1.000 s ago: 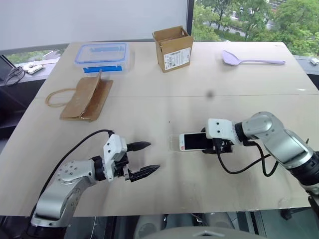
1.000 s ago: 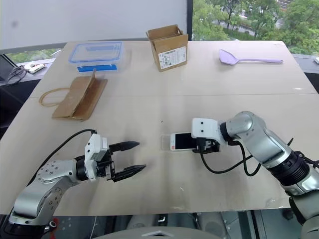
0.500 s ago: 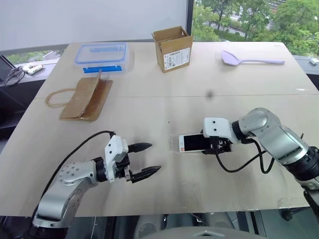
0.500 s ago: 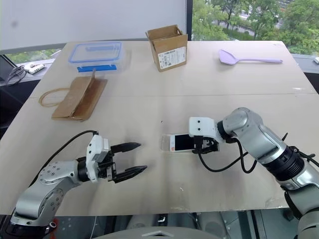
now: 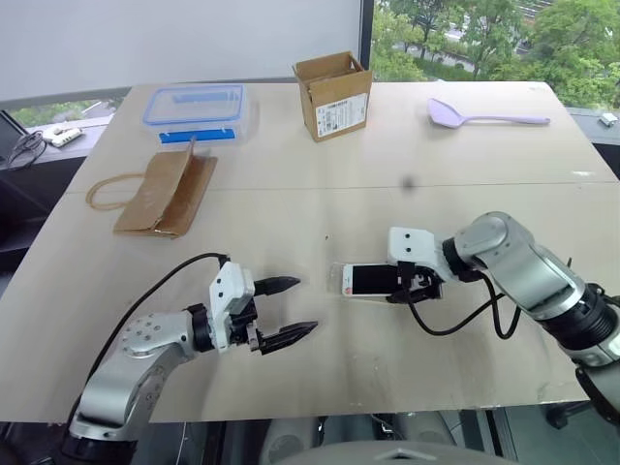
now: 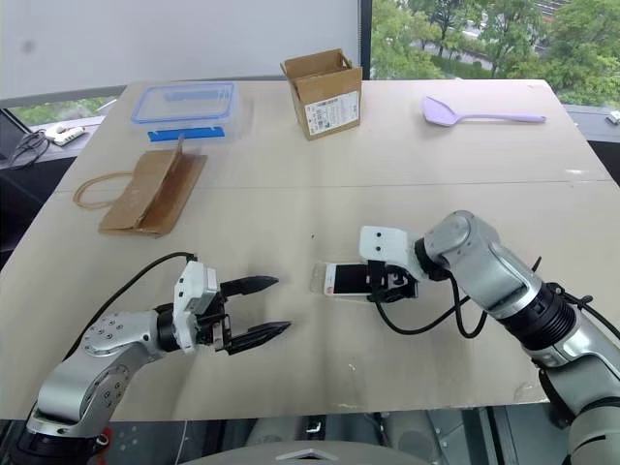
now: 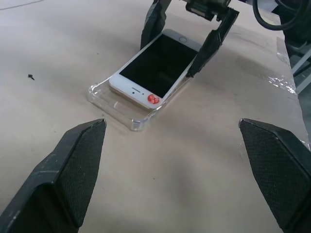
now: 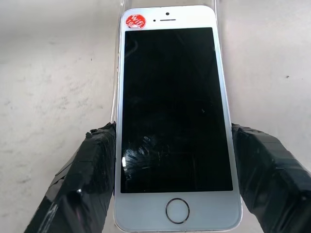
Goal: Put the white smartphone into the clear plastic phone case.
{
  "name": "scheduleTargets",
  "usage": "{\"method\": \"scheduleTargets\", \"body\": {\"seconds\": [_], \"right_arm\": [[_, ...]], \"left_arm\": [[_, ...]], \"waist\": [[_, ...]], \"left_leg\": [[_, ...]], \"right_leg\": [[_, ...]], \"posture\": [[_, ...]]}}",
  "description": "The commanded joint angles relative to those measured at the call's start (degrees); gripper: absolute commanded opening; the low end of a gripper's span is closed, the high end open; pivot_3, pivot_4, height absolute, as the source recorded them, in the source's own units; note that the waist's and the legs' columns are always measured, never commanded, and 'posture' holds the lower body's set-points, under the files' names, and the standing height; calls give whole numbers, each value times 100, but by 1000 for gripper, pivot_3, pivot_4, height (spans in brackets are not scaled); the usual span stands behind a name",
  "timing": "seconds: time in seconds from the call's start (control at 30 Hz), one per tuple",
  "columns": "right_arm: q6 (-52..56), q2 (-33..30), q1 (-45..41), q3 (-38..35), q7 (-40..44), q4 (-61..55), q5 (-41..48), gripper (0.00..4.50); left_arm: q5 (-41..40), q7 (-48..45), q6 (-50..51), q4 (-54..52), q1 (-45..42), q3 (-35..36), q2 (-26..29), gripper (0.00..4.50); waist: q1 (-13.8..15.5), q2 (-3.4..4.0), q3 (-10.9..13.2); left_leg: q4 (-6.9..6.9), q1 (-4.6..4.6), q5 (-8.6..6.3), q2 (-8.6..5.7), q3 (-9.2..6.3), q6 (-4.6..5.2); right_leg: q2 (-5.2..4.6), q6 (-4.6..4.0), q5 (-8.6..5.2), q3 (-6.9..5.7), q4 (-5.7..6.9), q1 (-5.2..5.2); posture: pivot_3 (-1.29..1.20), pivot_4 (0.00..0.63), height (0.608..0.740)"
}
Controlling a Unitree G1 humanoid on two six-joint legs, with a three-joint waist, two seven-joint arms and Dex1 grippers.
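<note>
The white smartphone has a black screen and a red sticker at its far end. My right gripper is shut on its two long sides near the home button. The sticker end rests inside the clear plastic phone case, which lies flat on the table. The held end is raised, so the phone sits tilted. My left gripper hovers open and holding nothing, a short way to the left of the case and pointing toward it.
At the back of the wooden table stand a cardboard box and a clear food box with a blue-rimmed lid. A brown paper bag lies at the left. A lilac spatula lies at the far right.
My right gripper has rolled a little at the wrist with the phone in it and edged slightly toward the case. The left gripper has stayed still and open.
</note>
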Motion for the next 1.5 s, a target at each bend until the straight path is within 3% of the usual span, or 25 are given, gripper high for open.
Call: {"method": "scheduleTargets", "body": {"seconds": [0.03,0.07,0.4,0.5,0.73,0.77,1.03,1.5], "right_arm": [[201,114,263,-4,-140,-268,199,4167],[259,151,321,-89,-216,-335,248,4436],[1109,537,595,-1549,-967,-1037,1238,4436],[1333,463,807,-2004,-1250,-1421,1430,3651],[1456,79,1611,-2667,-1741,-2256,1765,226],[1467,-18,1802,-2746,-1794,-2395,1798,31],[1326,-408,2926,-2838,-2405,-3005,1778,31],[896,-467,2921,-2175,-2769,-2686,1766,31]], "left_arm": [[52,-28,-118,-14,-131,-83,-27,4500],[94,-38,-149,22,-180,-115,-33,4500],[315,-294,-345,509,-668,-364,-32,4500],[335,-522,-397,823,-967,-476,-33,3684],[652,-811,-644,1609,-1608,-732,-70,270],[755,-789,-642,1703,-1706,-794,-67,46],[1287,-871,-896,2421,-2173,-1158,-162,46],[1574,-649,-1079,2305,-1985,-1372,-428,46]], "waist": [[12,-2,-1],[18,-2,-1],[20,-1,-1],[63,0,-1],[37,-1,-1],[37,-1,-1],[6,-3,-2],[40,-5,-4]], "left_leg": [[0,0,0,0,0,0],[0,-1,0,0,-1,0],[4,-6,0,-2,-2,0],[4,-8,0,-4,-7,0],[4,-9,0,-7,-6,0],[4,-9,0,-7,-6,0],[8,-8,0,-7,-3,1],[18,-5,0,-6,-6,1]], "right_leg": [[0,0,0,0,0,0],[0,0,0,-1,0,0],[1,1,1,-2,-1,0],[0,1,0,-8,0,0],[2,2,0,-8,-1,0],[3,3,0,-9,0,0],[10,5,0,-3,3,2],[11,6,-1,-5,3,13]], "posture": [[0,150,740],[0,150,740],[0,150,740],[0,150,740],[0,150,740],[0,150,740],[0,150,740],[0,150,740]]}}
